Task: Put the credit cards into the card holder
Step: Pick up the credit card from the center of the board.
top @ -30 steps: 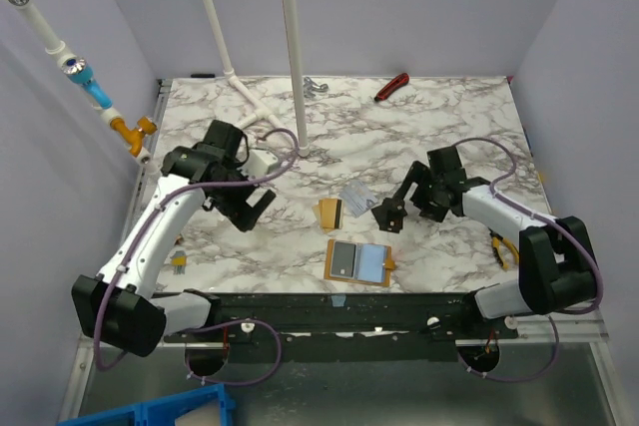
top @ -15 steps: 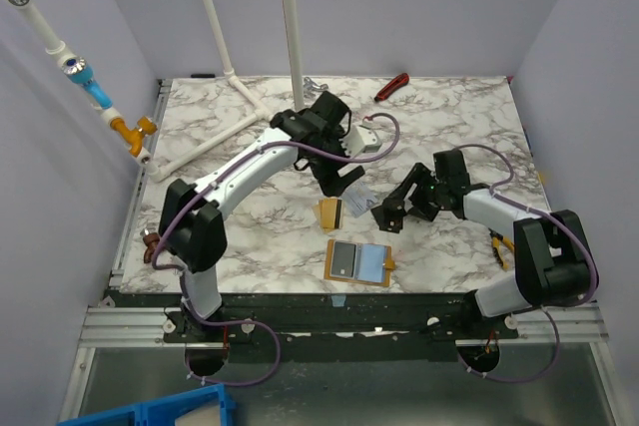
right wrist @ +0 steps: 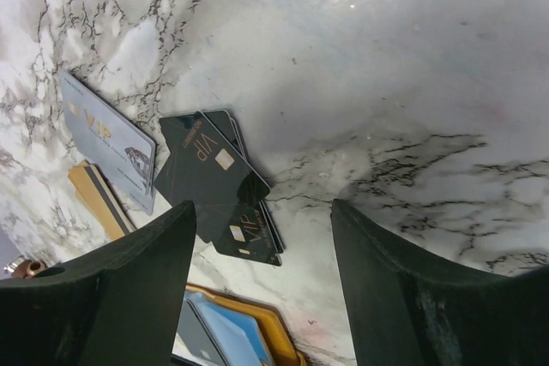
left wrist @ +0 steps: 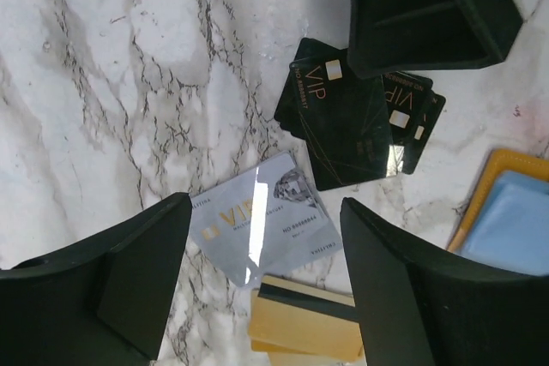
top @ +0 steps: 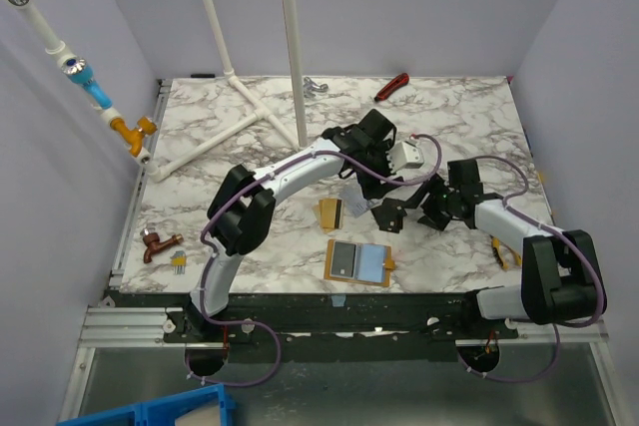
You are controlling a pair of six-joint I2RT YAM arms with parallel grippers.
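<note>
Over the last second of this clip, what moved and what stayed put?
The left gripper swung from the table's left side across to above the loose cards, now over the grey-blue card. The right gripper barely shifted. Both are open, holding nothing. The cards and the card holder lie unmoved.

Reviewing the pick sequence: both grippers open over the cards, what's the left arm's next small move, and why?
Probably lower the left gripper onto the pale grey-blue card. Its jaws stand open astride that card, which lies flat on the marble, overlapping the gold card, untouched.
</note>
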